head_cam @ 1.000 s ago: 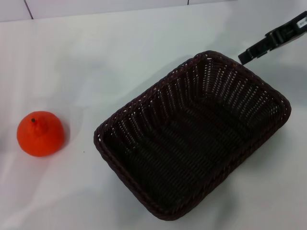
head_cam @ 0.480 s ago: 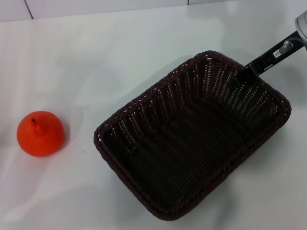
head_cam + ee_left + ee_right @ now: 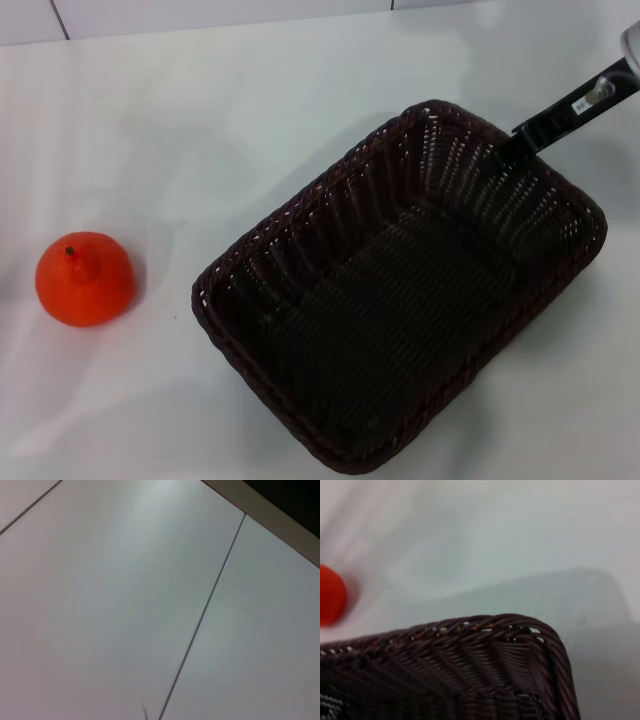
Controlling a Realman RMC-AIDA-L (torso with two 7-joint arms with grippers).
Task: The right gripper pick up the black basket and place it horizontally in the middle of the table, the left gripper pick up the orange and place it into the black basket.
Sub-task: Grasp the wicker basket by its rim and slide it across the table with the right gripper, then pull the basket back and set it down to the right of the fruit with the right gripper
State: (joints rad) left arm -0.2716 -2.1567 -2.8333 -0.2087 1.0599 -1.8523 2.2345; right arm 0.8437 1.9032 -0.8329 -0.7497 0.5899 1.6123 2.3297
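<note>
The right hand [image 3: 510, 143], its grip on the rim impossible to confirm, reaches the black wicker basket [image 3: 400, 290] at its one o'clock edge, the basket lying askew right of centre on the white worktop [image 3: 250, 120], the orange [image 3: 85, 279] waiting untouched at nine o'clock, the left hand unseen.

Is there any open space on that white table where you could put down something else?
Yes. The table is bare between the orange and the basket, and all along the far side behind both. It is crowded at the basket's far right rim, where the right gripper reaches in. The basket fills most of the right half.
</note>
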